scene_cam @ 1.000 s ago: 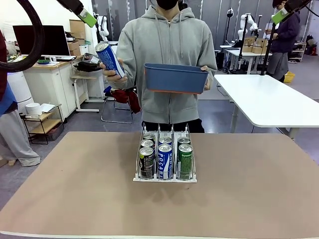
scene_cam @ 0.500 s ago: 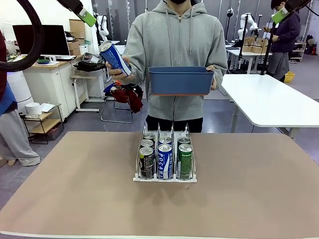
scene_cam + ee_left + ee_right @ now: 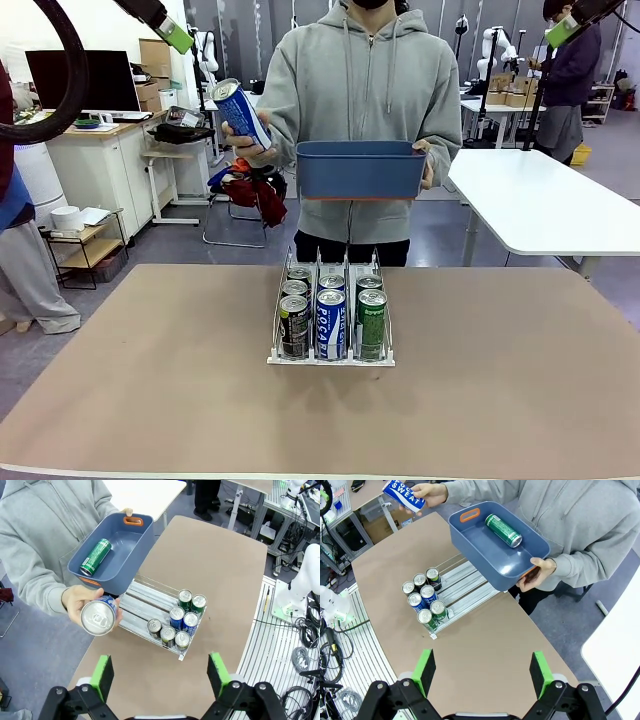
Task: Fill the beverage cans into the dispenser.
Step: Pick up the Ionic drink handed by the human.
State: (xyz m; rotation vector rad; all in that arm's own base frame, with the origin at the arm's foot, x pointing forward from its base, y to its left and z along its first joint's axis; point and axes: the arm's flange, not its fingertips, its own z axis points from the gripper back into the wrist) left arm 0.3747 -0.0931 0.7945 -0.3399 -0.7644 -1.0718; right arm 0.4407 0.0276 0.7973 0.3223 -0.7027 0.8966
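Seven cans stand at the front of the dispenser, whose rear lanes are bare. The person holds a blue can and a bin with a green can inside (apparently two left to load). The left tool and right tool hang high over the tabletop, wide open and empty.
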